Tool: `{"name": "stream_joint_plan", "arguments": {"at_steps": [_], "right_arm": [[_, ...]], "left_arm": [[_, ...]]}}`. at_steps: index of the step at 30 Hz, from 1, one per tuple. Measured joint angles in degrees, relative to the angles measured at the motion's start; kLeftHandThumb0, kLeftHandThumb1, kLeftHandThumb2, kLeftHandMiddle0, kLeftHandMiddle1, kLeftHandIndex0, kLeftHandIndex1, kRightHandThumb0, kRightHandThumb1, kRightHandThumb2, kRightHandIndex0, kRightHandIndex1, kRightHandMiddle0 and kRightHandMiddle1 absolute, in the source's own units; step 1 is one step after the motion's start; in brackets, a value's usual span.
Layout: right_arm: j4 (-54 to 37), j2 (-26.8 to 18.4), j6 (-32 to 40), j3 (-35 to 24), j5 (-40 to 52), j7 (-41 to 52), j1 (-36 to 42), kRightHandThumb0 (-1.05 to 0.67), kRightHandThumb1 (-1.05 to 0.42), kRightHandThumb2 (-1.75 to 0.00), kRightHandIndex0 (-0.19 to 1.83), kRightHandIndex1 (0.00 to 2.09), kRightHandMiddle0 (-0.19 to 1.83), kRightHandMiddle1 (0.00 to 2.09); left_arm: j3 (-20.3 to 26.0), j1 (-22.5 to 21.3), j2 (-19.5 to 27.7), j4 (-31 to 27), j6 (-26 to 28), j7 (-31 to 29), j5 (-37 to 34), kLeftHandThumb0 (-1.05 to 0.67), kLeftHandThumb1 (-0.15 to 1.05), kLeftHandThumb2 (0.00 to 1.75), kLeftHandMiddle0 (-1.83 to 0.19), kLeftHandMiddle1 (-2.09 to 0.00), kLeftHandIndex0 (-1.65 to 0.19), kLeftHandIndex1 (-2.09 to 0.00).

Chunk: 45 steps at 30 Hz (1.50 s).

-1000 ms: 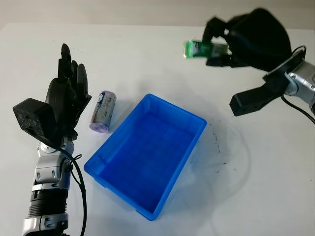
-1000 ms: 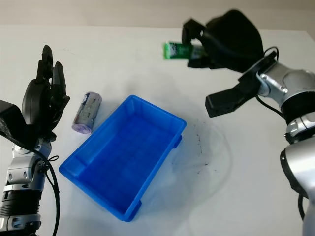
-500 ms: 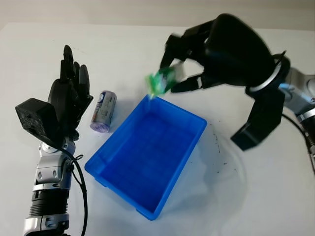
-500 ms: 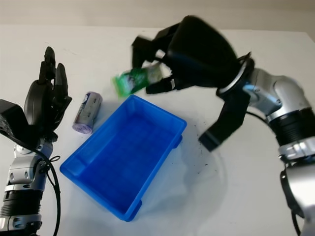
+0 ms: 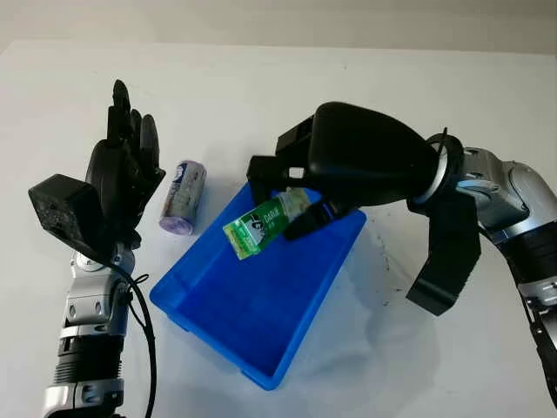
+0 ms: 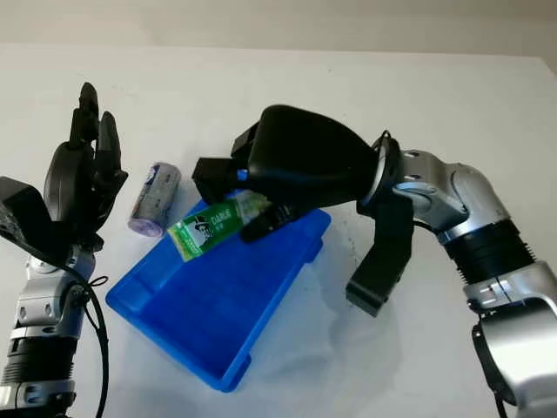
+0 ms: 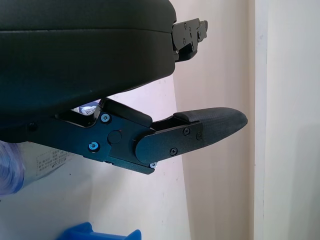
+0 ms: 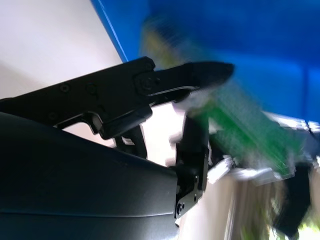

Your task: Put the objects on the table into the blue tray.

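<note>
Each robot hand has a smooth black shell and several jointed black fingers; the left robot hand (image 5: 122,187) carries a boxy black wrist module, as does the right robot hand (image 5: 348,165). Finger links are fixed with small screws (image 7: 105,118). Forearms are ribbed silver-and-black segments with black cables (image 5: 144,331).

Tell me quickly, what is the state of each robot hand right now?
Left robot hand: open, raised beside the purple roll.
Right robot hand: closed on the green packet, over the blue tray.
</note>
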Motion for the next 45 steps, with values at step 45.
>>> {"name": "stream_joint_plan", "arguments": {"at_steps": [45], "right_arm": [[3.34, 24.81, 48.89, -30.36, 37.01, -7.74, 23.04, -0.76, -1.05, -0.73, -0.19, 0.0, -0.19, 0.0]], "left_arm": [[0.24, 0.36, 0.11, 0.32, -0.21, -0.89, -0.3, -0.72, 1.05, 0.65, 0.19, -0.02, 0.19, -0.02]]}}
